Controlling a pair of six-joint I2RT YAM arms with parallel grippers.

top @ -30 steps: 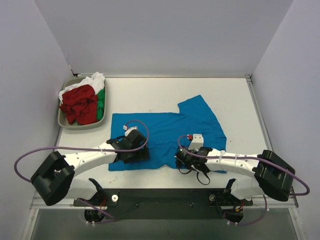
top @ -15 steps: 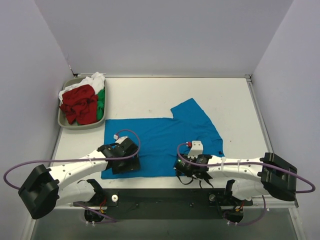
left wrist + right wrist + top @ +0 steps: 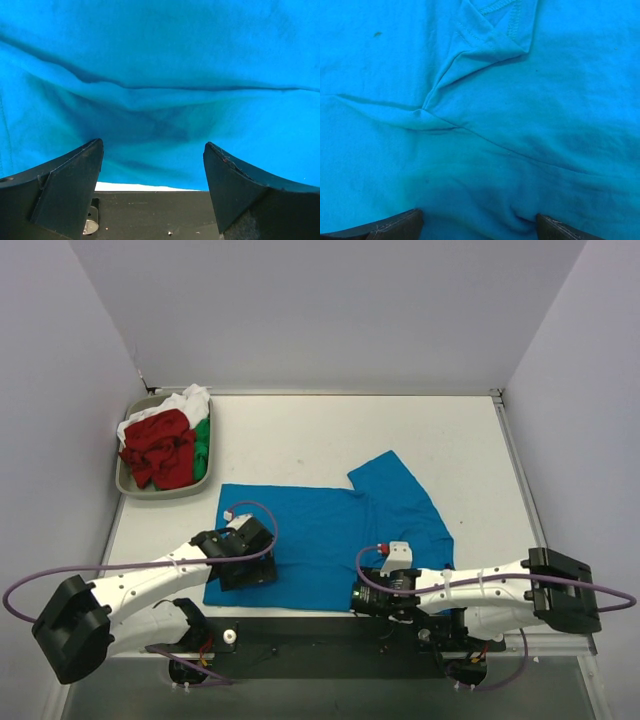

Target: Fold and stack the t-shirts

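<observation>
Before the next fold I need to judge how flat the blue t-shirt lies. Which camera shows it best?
The top external view: only there is the whole blue t-shirt visible, spread out with one sleeve pointing to the far edge. The left wrist view shows just a creased patch at its near hem. The right wrist view shows just wrinkles and a turned-over stitched edge.

I see a grey tray [image 3: 160, 494] at ten o'clock on the white table [image 3: 330, 430], tucked into the far-left corner close against the left edge. A thin metal rail [image 3: 516, 480] borders the table at three o'clock, and the same trim runs along the far edge at twelve. Plain pale walls [image 3: 330, 310] close the table in on three sides. At six o'clock a black plate [image 3: 320, 635] lies along the near edge. My left wrist view shows it just below a narrow strip of white table.
</observation>
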